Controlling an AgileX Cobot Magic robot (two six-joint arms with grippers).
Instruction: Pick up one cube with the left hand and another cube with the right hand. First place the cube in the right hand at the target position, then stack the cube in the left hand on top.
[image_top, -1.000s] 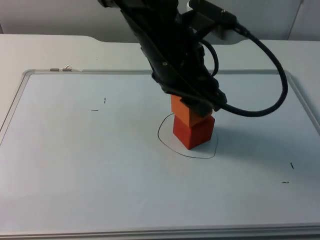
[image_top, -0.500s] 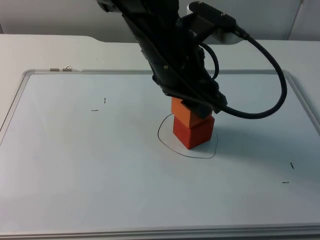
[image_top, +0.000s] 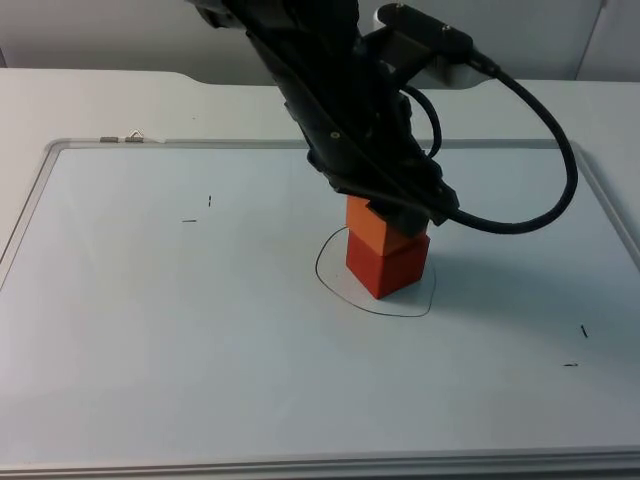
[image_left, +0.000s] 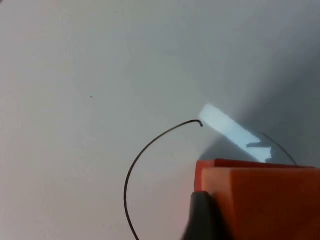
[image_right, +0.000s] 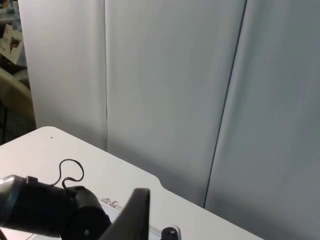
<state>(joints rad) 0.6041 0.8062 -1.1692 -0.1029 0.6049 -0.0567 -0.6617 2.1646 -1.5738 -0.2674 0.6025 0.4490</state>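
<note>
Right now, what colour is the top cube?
Orange, lighter than the red cube beneath. The top cube shows best in the top view.

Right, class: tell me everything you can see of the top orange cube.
The top orange cube is a plain, matt, lighter-orange block with sharp edges. It sits on the red cube inside the drawn outline, turned slightly relative to it. The left claw is over it, covering its upper part; a dark fingertip stands against its side.

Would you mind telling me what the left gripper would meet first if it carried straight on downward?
Probably the orange cube: the left gripper is letting go of it on top of the red cube, inside the drawn outline.
</note>
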